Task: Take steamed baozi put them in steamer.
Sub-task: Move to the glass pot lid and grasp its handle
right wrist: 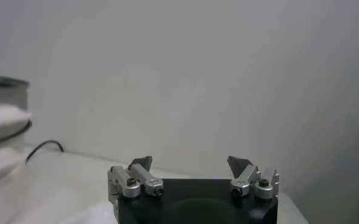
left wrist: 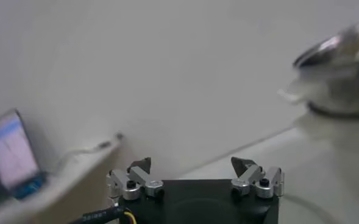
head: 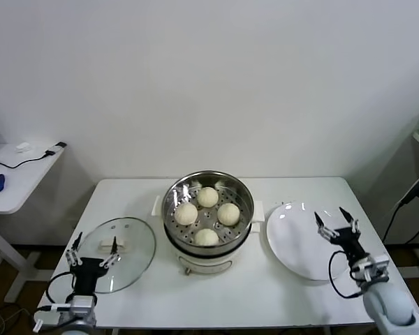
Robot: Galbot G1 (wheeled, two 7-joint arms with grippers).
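Fingers of both grippers — left [head: 93, 249], right [head: 336, 222] — spread, empty; four baozi [head: 207, 197] in one steamer [head: 246, 222].

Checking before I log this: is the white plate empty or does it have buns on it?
Empty: the plate is bare, and all four buns sit in the steamer.

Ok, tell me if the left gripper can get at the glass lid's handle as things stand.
Probably yes. The left gripper is open and empty, near the front rim of the lid, which lies flat on the table with its handle facing up. Nothing stands between them; the steamer sits off to the side.
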